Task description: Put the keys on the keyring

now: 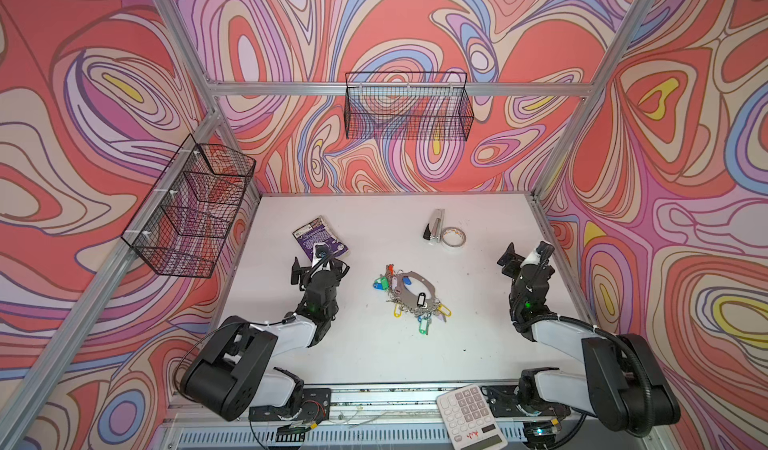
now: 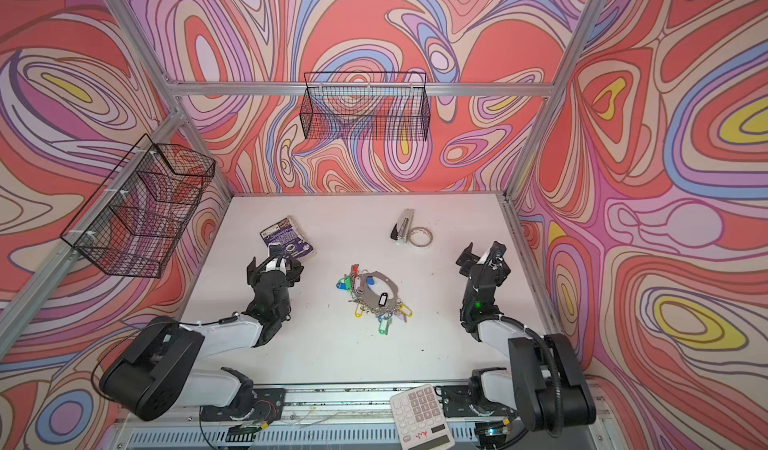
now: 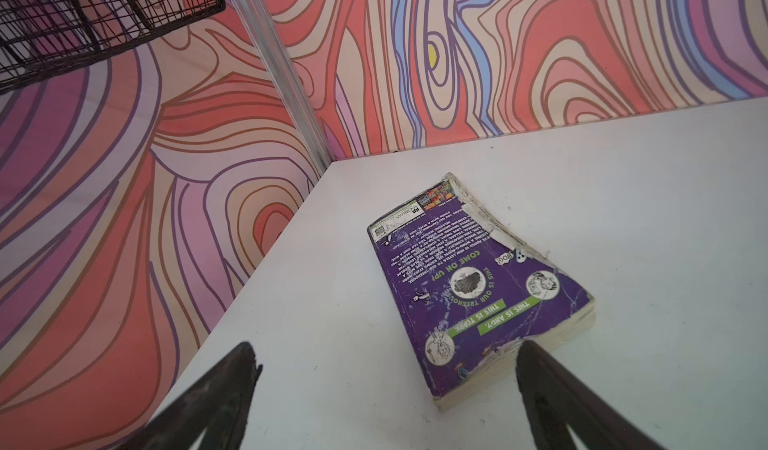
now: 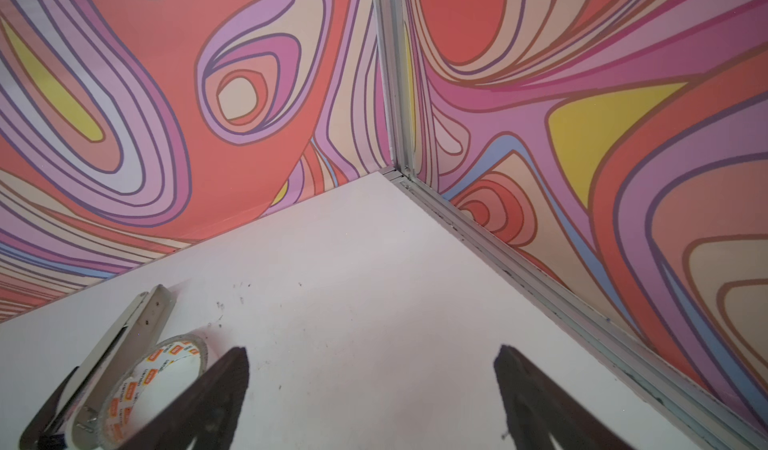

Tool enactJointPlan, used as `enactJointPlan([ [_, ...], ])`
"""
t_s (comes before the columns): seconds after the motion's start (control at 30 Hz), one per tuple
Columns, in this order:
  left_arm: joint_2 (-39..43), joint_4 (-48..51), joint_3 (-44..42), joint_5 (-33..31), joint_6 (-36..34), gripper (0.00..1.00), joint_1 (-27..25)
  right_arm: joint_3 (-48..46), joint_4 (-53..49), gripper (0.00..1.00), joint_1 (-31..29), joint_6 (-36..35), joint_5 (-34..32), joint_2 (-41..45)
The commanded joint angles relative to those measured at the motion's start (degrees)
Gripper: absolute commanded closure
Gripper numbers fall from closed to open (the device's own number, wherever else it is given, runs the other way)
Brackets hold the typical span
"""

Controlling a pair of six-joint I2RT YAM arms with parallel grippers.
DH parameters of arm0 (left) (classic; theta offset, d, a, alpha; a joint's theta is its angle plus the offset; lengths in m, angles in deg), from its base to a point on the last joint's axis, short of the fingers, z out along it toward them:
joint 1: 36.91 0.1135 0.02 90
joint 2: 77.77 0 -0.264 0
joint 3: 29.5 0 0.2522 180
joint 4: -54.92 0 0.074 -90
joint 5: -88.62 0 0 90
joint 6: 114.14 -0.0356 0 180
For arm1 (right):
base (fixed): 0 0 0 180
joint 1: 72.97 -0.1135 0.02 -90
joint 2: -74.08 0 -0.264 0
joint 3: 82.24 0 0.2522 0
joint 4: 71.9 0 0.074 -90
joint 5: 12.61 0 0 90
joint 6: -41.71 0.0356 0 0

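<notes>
Both tools are released and carry nothing. The left gripper (image 3: 388,356) stands with its jaws spread wide over bare table (image 1: 374,344) at the near corner of a worn purple paperback (image 3: 478,294). The right gripper (image 4: 372,355) is just as wide, over an empty patch.

The keyring (image 1: 430,289), a flat grey oval plate, lies between the two arms, and each gripper is well apart from it, one to either side. The black-tagged key (image 1: 422,298) rests on the near part of the keyring, its white label window up. Bunches of colour-tagged keys (image 1: 432,315) crowd the keyring's near and left edges. Whether the black-tagged key is already linked to the plate or only lying on it, I cannot tell; the small metal parts are too fine to read in both top views. A stapler (image 1: 436,225) and a tape roll (image 1: 454,236) sit beyond the keyring, touching each other, and the paperback lies beyond it to the left.

Judging from this, the pick is the risky part. The tag lies flat among loose rings, so closing jaws could catch a neighbouring ring or coloured tag and drag the whole bunch. The keyring is unpinned on a smooth table, so a push from one side would likely slide it unless the other gripper steadies it. A grip on the tag alone leaves the key swinging, which makes threading hard.
</notes>
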Motion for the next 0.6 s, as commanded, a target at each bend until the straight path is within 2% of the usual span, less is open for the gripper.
enactJointPlan([
  [0.0,-2.64,-12.19,1.61,1.12,-6.31,0.0,1.79,-0.84,6.94,0.02,1.25,-1.59,-1.3,-4.46],
  [0.13,-2.24,-11.35,0.55,-2.15,-8.36,0.0,2.48,-0.92,11.58,0.02,1.47,-3.17,-0.35,-9.64],
  [0.17,-0.23,-9.49,-1.05,-2.64,-6.49,0.0,2.46,-0.7,9.88,0.02,1.47,-2.79,1.96,-9.21],
  [0.2,2.54,-6.28,-2.83,-2.08,-3.28,0.0,2.51,-1.13,12.55,0.02,1.47,-3.02,3.61,-10.03],
  [0.23,5.3,-2.41,-4.12,-0.14,-0.56,0.0,2.67,-1.7,15.53,0.02,1.47,-3.01,4.82,-11.11],
  [0.3,9.58,6.6,-5.48,8.14,5.69,0.0,5.59,-1.59,19.2,0.02,1.47,-3.5,6.37,-14.95],
  [0.33,9.67,7.02,-5.78,10.89,7.0,0.0,7.36,-1.23,20.9,0.02,1.47,-3.28,6.46,-16.94],
  [0.37,8.61,4.11,-6.48,12.14,6.98,0.0,8.77,-0.57,21.56,0.02,1.51,-4.28,7.84,-18.01],
  [0.4,6.8,-0.56,-7.06,14.22,6.24,0.0,9.97,1.16,16.74,0.02,1.47,-4.7,9.16,-17.26],
  [0.43,4.54,-3.26,-6.9,15.96,4.37,0.0,10.48,1.8,16.53,0.02,1.48,-5.46,10.59,-18.17],
  [0.53,-5.3,-9.85,-4.83,19.47,1.76,0.0,11.77,0.94,23.82,0.02,0.7,-7.76,13.3,-23.07],
  [0.57,-8.16,-15.67,-5.6,20.14,1.62,0.0,12.72,0.94,21.23,0.02,0.64,-7.61,13.75,-21.69],
])
